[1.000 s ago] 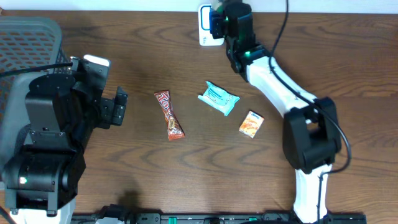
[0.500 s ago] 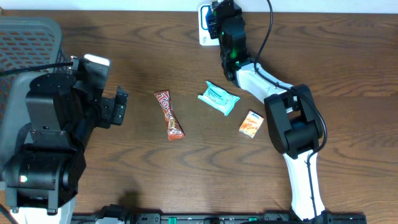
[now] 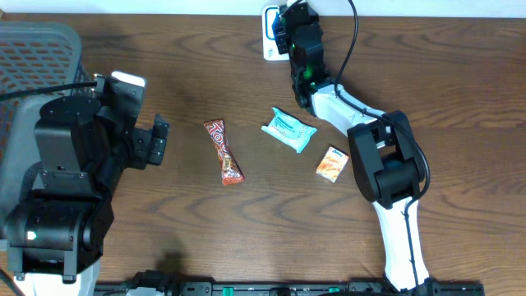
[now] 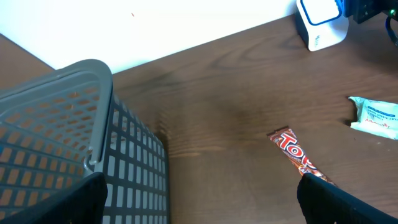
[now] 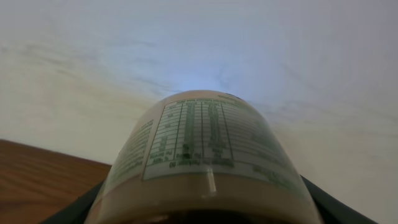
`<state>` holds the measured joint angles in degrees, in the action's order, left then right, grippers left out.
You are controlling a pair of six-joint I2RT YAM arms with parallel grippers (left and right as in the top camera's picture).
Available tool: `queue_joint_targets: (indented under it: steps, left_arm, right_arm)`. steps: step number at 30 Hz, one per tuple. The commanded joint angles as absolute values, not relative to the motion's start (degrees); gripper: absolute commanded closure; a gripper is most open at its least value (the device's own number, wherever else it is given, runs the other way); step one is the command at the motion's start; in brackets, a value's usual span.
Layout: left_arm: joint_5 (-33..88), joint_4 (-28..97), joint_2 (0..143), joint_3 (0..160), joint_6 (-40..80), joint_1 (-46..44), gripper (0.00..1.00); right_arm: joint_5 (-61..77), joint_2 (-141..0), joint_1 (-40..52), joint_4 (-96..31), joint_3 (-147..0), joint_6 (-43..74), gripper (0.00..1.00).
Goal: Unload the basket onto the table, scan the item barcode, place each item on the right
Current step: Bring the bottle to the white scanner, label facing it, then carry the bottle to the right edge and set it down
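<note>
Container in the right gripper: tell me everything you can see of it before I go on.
The container is rounded and cream-coloured, wrapped in a pale label with a green-printed table, too blurred to read. The right gripper clamps its two sides with dark fingers, its end pointing at a white wall. No barcode shows on this face. From overhead the gripper hides it, beside the white and blue scanner.
</note>
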<state>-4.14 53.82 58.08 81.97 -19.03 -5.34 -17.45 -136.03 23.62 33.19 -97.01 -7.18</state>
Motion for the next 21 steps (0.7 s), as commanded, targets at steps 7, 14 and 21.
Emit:
queue_joint_targets:
  steps: [7,14,21]
  left_arm:
    - [-3.4,54.0,58.3,81.8,-18.1,-5.1,0.02]
    - [-3.4,54.0,58.3,81.8,-18.1,-5.1,0.02]
    - [-3.4,54.0,58.3,81.8,-18.1,-5.0,0.02]
  right_arm:
    - [-23.1,-122.8,24.3,21.1,-97.6,-11.4,0.54]
    - [-35.6,-111.0,21.8,-1.5,-97.6,-11.4,0.53]
    - [-43.2,-106.3,13.0,-27.9,-97.6,-0.2,0.41]
